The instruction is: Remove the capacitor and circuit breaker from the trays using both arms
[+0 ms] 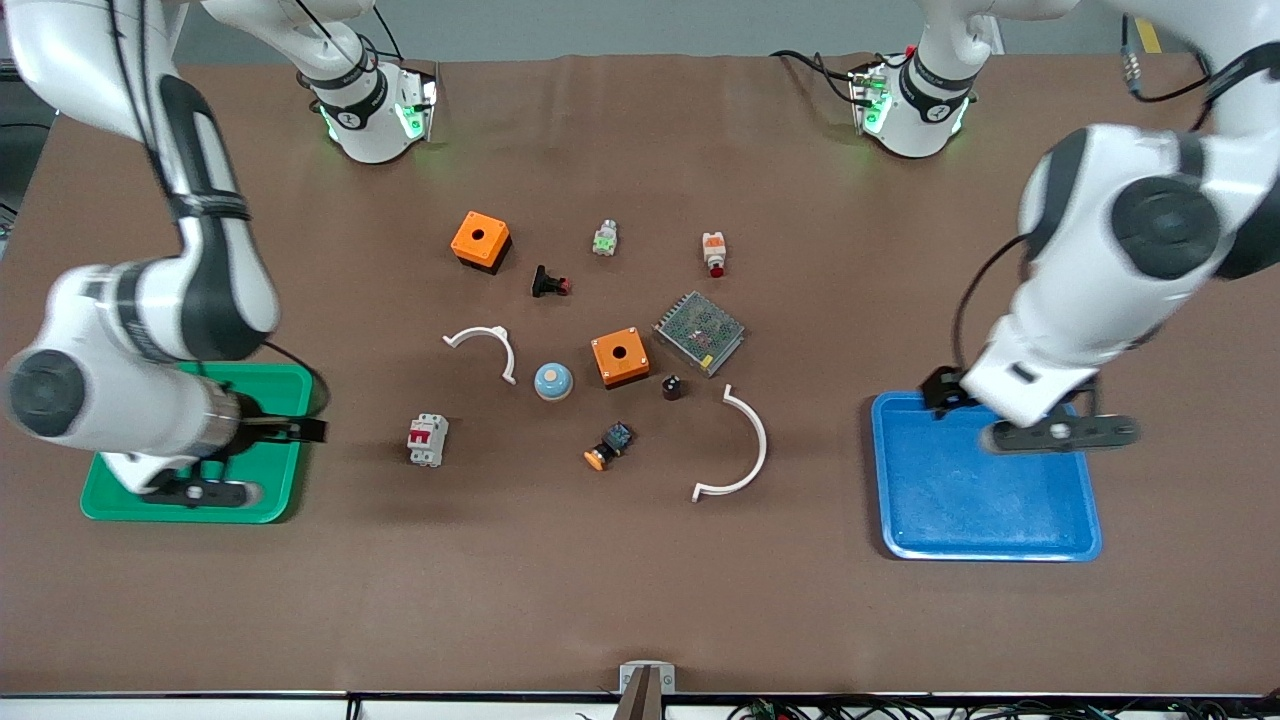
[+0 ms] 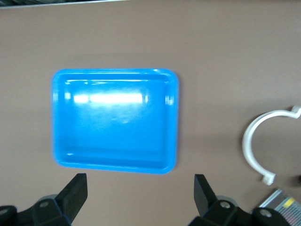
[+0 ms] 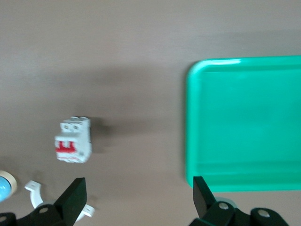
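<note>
The blue tray lies under the left tool, whose fingers are spread and empty. The green tray lies under the right tool, likewise released. The breaker rests on the table just beside the right tool; the capacitor sits well apart from both tools.

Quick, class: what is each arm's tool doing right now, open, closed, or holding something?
Left tool: open, empty, above the blue tray.
Right tool: open, empty, above the green tray's edge.
</note>
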`<state>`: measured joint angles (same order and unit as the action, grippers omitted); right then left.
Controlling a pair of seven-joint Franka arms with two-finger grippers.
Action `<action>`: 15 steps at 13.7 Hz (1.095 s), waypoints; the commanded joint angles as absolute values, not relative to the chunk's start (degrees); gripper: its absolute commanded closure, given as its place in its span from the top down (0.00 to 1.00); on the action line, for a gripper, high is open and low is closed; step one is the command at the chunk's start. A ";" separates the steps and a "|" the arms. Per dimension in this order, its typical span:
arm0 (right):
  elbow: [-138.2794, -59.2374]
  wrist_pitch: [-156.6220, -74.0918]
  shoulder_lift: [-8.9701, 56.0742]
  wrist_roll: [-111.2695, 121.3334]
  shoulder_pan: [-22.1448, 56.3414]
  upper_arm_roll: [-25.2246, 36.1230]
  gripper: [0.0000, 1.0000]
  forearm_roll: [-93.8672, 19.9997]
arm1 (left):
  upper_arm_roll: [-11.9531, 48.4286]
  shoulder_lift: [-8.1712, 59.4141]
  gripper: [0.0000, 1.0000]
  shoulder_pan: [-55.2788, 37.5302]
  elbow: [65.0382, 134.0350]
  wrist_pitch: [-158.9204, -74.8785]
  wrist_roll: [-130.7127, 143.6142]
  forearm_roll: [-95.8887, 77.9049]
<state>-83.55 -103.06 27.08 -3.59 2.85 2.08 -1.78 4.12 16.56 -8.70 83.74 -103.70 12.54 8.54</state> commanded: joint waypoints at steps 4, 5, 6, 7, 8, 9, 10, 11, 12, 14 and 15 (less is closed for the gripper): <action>-84.11 -93.44 18.03 -0.26 -1.76 1.14 1.00 0.09 | 5.01 6.08 1.00 -2.20 85.96 -92.48 5.80 8.00; -83.94 -91.86 17.15 -0.18 -1.76 0.97 1.00 -0.09 | 5.01 5.19 1.00 -2.20 86.04 -90.89 5.80 8.00; -82.72 -90.71 16.79 -0.87 -1.41 0.71 1.00 -0.09 | 5.10 4.05 1.00 -2.20 86.22 -89.66 5.71 8.00; -80.62 -89.14 16.87 -0.88 -1.23 0.70 1.00 0.09 | 5.01 3.00 1.00 -2.11 86.57 -88.95 5.71 7.48; -78.25 -87.90 17.14 -0.79 -1.23 0.70 1.00 0.00 | 5.01 1.16 1.00 -1.24 87.88 -88.86 5.10 6.25; -77.61 -87.63 17.14 -0.62 -1.49 0.79 1.00 -0.09 | 5.10 -0.42 1.00 0.07 89.80 -89.21 3.79 5.20; -77.61 -87.71 17.14 -0.88 -1.58 0.88 1.00 -0.26 | 5.36 -2.09 1.00 1.92 91.22 -89.38 2.65 3.71; -77.52 -87.63 17.05 -0.53 -1.58 0.88 1.00 -0.09 | 5.45 -3.15 1.00 2.80 91.84 -89.38 2.29 2.82; -77.52 -87.63 17.05 -0.53 -1.58 0.88 1.00 -0.09 | 6.06 -4.12 1.00 3.25 92.19 -88.95 2.29 2.73; -77.69 -86.76 15.66 -1.14 -1.23 0.62 1.00 -0.18 | 7.90 -5.53 1.00 5.35 93.77 -88.95 2.29 2.46; -77.70 -86.14 14.95 -1.40 -1.40 0.70 1.00 -0.44 | 8.26 -6.23 1.00 5.27 94.13 -88.95 2.29 2.46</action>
<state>-78.28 -88.04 16.65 -0.37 -1.14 1.19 -0.94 6.32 -3.41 3.84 91.37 -88.84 2.93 3.24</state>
